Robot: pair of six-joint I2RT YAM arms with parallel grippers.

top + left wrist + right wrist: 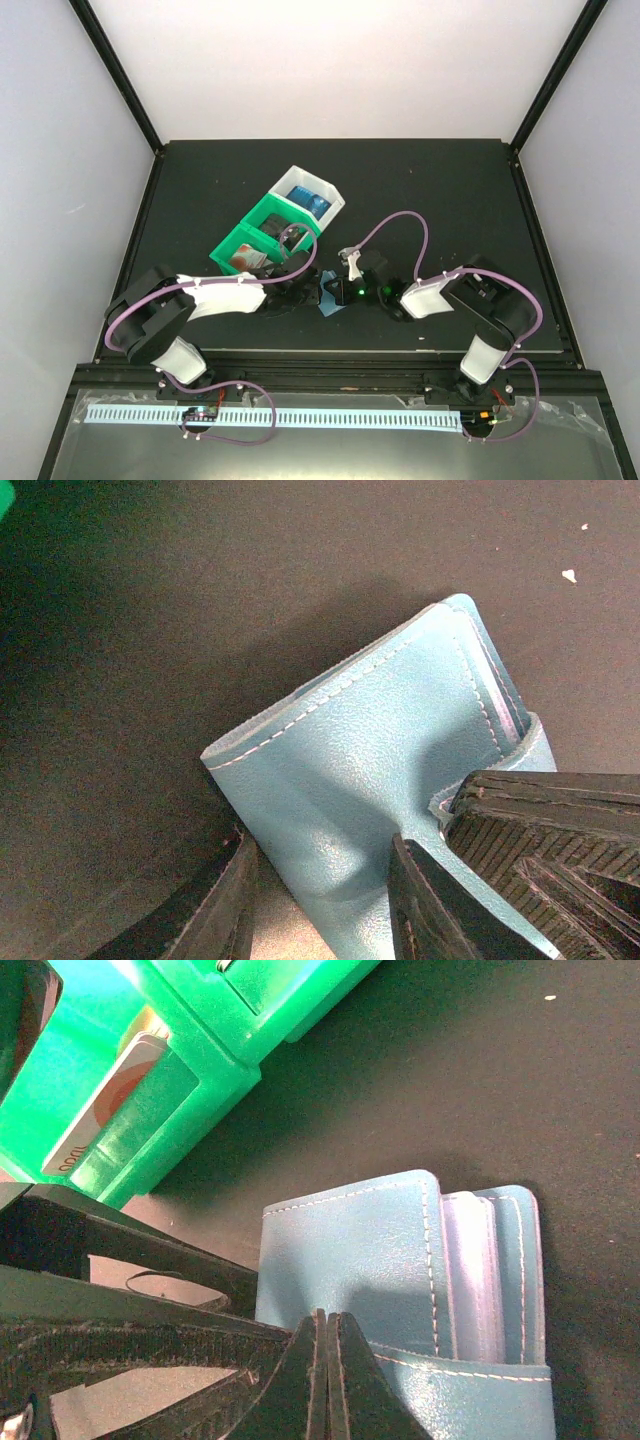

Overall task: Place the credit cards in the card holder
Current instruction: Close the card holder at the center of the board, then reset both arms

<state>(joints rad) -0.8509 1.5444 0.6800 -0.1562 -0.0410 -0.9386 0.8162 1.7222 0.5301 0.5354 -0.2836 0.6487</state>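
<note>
Early stage, no card visibly loaded yet. Card holder (350, 1260) lies on the black table (440, 190), near the front edge between the two arms, just in front of the green bin (230, 1050). It is partly open: the clear pockets (468, 1270) show and look empty.

Right gripper (325, 1325) is clenched, fingertips pressed together at the holder's near edge, apparently pinching a flap of it. Left gripper (320, 855) straddles the holder's other end with its fingers apart. Can't tell whether it squeezes or just brackets it.

One red-and-white card (105, 1105) stands in the green bin, untouched. White bin (335, 203) behind holds blue items, too small to tell what.

Judgement: this is the opening and steadying step. All card picking and inserting is left, and neither gripper carries a card.
</note>
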